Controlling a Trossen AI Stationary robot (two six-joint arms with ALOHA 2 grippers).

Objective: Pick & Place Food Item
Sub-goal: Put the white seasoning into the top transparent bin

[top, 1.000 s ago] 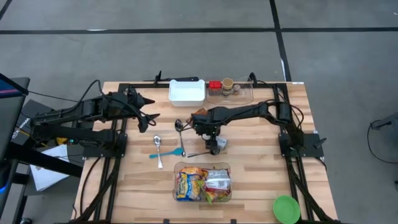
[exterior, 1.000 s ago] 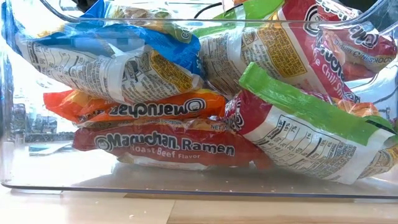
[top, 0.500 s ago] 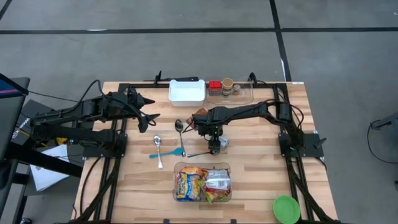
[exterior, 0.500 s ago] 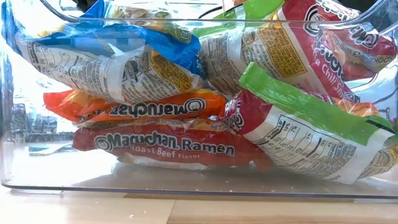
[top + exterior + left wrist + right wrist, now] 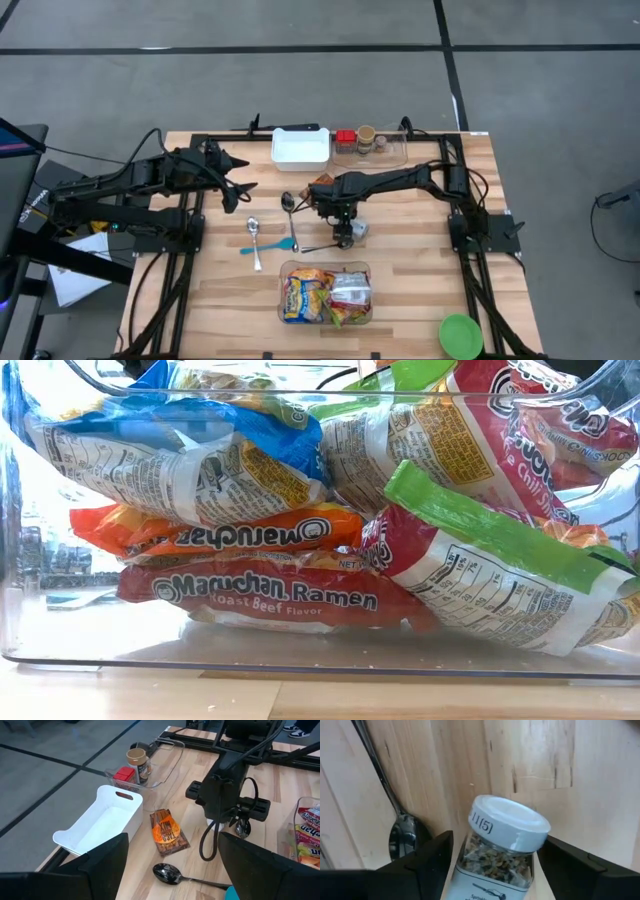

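A small spice jar (image 5: 495, 855) with a white lid (image 5: 507, 822) sits on the wood table near its middle (image 5: 357, 229). My right gripper (image 5: 497, 837) points down over it, open, one finger on each side of the jar just below the lid. The jar's base is outside the wrist view. My left gripper (image 5: 243, 185) hangs open above the table's left part, holding nothing. An orange-brown seasoning packet (image 5: 167, 832) lies flat beside the right arm. My right gripper comes from above with its fingers (image 5: 427, 862) close on either side of the jar's body (image 5: 470, 857), just under the lid. I cannot tell whether they touch it.
A white bin (image 5: 300, 148) and a clear tray with three small jars (image 5: 365, 142) stand at the far edge. Spoons (image 5: 288, 205) (image 5: 254, 232) lie left of the jar. A clear bin of ramen packs (image 5: 327, 293) sits at the near edge, a green bowl (image 5: 460, 335) near right.
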